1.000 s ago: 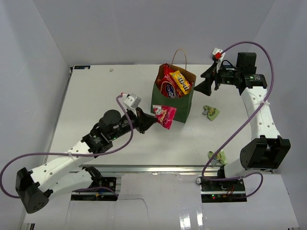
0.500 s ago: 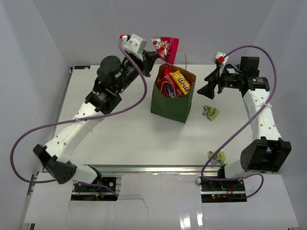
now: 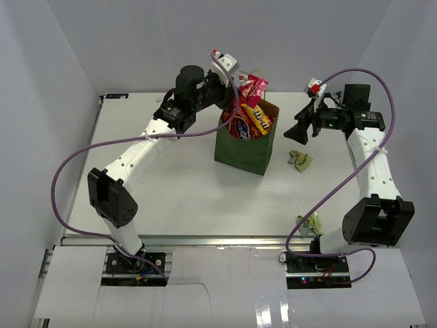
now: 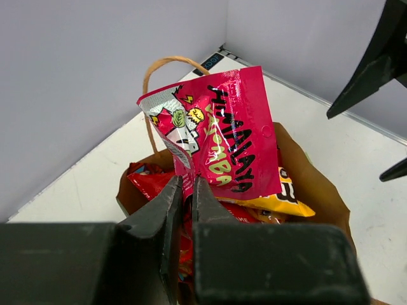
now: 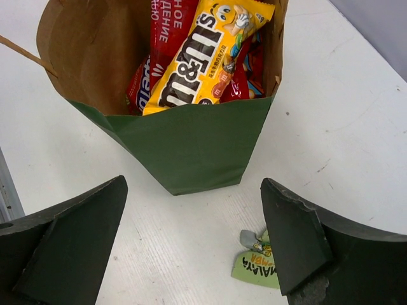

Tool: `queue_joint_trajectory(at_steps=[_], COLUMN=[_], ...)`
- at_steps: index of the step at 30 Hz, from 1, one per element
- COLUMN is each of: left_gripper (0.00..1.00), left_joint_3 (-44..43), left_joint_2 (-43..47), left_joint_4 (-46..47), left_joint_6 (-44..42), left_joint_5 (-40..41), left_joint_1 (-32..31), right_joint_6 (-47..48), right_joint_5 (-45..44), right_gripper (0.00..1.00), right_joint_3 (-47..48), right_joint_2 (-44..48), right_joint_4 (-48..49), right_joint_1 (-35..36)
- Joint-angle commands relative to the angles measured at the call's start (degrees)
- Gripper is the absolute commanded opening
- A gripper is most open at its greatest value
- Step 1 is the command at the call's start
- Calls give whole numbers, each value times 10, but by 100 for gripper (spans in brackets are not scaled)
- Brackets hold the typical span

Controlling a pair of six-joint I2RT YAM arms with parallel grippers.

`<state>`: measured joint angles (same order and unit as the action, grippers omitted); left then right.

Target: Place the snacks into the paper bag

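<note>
The dark green paper bag (image 3: 246,147) stands upright mid-table, with a red chip bag (image 3: 240,126) and a yellow candy pack (image 3: 260,117) sticking out of its mouth. My left gripper (image 3: 240,85) is shut on a pink packet (image 3: 251,89) and holds it over the bag's open top; in the left wrist view the pink packet (image 4: 222,136) hangs above the bag's brown inside (image 4: 305,171). My right gripper (image 3: 295,131) is open and empty to the right of the bag (image 5: 191,146). A light-green wrapper (image 3: 300,160) lies below it (image 5: 257,267).
A second light-green wrapper (image 3: 311,223) lies at the near right by the right arm's base. The bag's loop handle (image 3: 258,76) stands up at the back. Grey walls close in the table at the back and sides.
My left gripper lifted the pink packet, already in the air by the bag's front, swung it high to the back, then brought it right and down over the bag's mouth. The right gripper barely moved.
</note>
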<state>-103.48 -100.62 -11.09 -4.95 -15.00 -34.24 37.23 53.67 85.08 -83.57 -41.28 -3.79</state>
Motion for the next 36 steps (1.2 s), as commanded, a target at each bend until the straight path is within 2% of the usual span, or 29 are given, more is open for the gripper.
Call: queue_joint_trajectory(at_steps=[1,10,13,20,24,28,31,33,34,36], left_gripper=[0,2,10,48,66,74,80,85,89,93], left_joint_3=[10,6,-3,-25,-39,-65,-66,-31,-10,81], left_joint_2=[28,5,2,-14,-12,4,49,89,142,204], left_joint_4=[1,-21,-27,-31,-31,-30,-24,-9,2,39], left_joint_6=[-16,-10,-5,23,31,35,35,38,41,52], left_joint_5=[-45,-70,-78,-100,-90,-55,2,50,64,105], left_joint_1=[2,2,2,2,2,2,2,2,2,2], right_joint_6=[23,64,72,82,100,142,151,153,151,146], right_joint_5=[-4,-10,-12,-15,-17,-22,-74,-112,-153,-196], right_gripper=[91,91,92,92,92,93,93,94,93,93], right_joint_3=[-1,10,13,25,35,54,65,58,55,43], right_joint_2=[10,5,4,-3,-6,-20,-46,-71,-81,-112], right_joint_4=[-19,-48,-52,-56,-65,-106,-122,-119,-115,-108], right_joint_1=[-6,-7,-7,-7,-7,-6,-6,-6,-6,-6])
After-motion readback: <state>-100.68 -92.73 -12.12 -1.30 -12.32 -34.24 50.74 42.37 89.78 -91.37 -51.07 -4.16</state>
